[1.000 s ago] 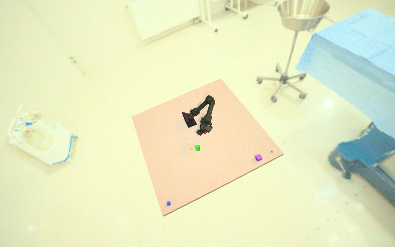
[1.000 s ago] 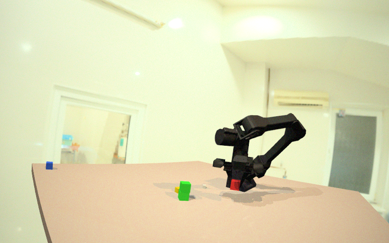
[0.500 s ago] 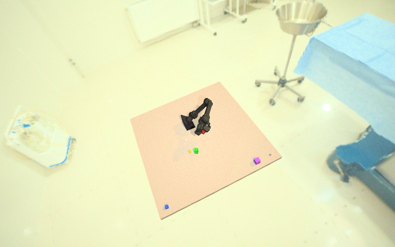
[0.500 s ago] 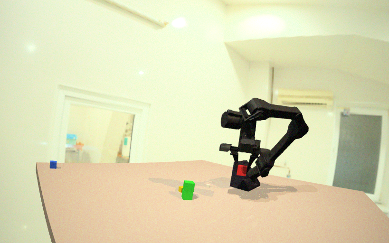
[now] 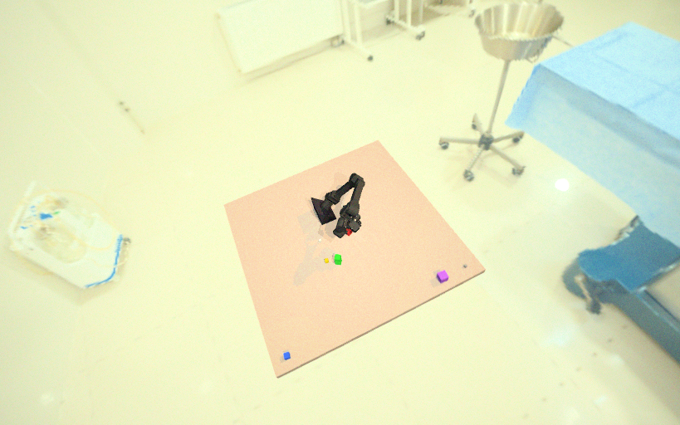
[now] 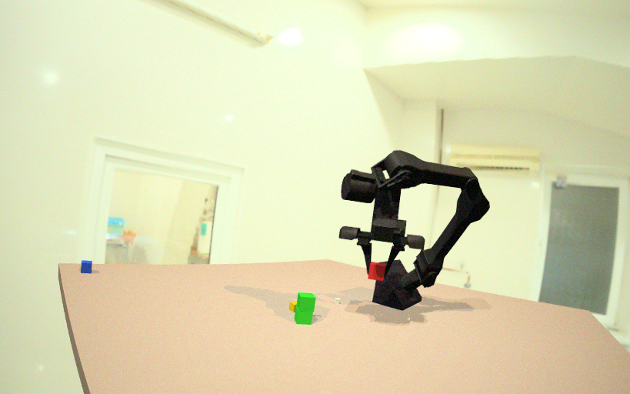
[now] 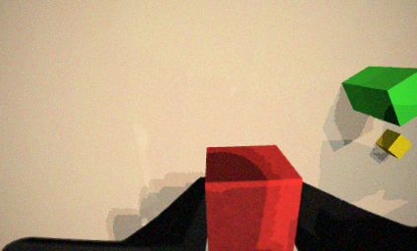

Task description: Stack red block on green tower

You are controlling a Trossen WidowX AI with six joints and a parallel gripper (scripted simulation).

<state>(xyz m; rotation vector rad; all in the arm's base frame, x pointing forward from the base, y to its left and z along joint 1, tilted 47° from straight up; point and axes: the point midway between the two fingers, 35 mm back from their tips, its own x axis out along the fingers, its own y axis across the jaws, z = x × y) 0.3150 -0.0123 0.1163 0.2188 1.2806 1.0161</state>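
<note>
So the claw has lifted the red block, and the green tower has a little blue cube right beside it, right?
Not quite: the cube beside the green tower is yellow, as the exterior view shows. The gripper does hold the red block above the table.

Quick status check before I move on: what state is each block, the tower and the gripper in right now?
Gripper: shut on the red block.
Red block: held between the jaws, lifted off the table.
Green tower: upright, nothing on top yet.
Yellow block: resting on the table beside the tower.
Blue block: resting at a table corner.
Purple block: resting near the table edge.
</note>
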